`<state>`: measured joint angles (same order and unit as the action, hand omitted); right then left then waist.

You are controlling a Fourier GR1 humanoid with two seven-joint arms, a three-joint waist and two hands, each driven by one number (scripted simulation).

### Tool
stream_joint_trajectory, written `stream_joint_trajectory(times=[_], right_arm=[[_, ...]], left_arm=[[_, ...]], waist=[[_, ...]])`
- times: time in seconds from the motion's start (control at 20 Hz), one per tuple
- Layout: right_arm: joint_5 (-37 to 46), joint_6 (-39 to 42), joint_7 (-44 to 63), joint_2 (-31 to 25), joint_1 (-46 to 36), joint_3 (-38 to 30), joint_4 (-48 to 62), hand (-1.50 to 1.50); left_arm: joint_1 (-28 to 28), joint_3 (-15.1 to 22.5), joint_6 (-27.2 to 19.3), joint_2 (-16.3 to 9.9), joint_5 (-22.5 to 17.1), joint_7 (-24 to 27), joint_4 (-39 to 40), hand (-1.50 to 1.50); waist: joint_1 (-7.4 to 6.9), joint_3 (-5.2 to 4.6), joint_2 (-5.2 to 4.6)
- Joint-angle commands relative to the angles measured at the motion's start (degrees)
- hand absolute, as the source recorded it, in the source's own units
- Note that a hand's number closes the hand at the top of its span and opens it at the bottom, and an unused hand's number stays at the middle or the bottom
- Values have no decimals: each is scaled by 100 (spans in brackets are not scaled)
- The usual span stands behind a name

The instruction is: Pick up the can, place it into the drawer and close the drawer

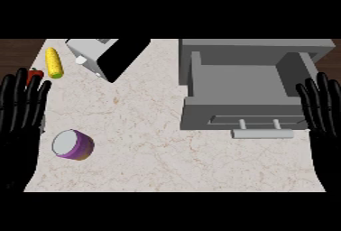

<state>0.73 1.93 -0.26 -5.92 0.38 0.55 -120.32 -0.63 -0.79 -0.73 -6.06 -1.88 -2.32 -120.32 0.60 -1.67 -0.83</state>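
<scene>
Nothing done yet, by the look of it. Purple can (72, 145) standing upright on the pale desk (146, 135), low on the left, pale round end facing up. Not held by anything.

Left hand (20, 113) at the left edge, fingers straight and up, holding nothing, just resting. Close to the can but not touching. Right hand (323, 110) at the right edge, same way, fingers straight and spread, holding nothing, right beside the drawer.

Grey drawer (236, 83) on the right, pulled open, no can inside. Pale handle (262, 133) sticking out at the front.

Also on the desk: yellow corn (54, 62) up in the left corner, a bit of something red (35, 73) just beside it, and a grey toaster (100, 54) tipped at a slant at the top.

All three steps left, most likely: grab the can, put it in the drawer, push the drawer shut. Can well apart from the drawer, so a long carry across the desk. Round can standing upright, so maybe tips over if bumped.
</scene>
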Motion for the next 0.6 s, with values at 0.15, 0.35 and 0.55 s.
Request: stream_joint_trajectory(times=[0.15, 0.35, 0.55], right_arm=[[-443, 43, 23, -66, -23, -526, 20, -150], [-213, -463, 878, 198, 399, -544, 266, -150], [-129, -598, 1380, 209, 288, -460, -25, -150]], left_arm=[[864, -776, 298, -290, -570, 129, -625, -150], [1639, -1153, -258, 67, -597, -621, 26, -150], [1957, -1718, -93, -205, -1228, -1206, -472, -150]], waist=[[-118, 167, 95], [-170, 161, 63], [-122, 164, 96]])
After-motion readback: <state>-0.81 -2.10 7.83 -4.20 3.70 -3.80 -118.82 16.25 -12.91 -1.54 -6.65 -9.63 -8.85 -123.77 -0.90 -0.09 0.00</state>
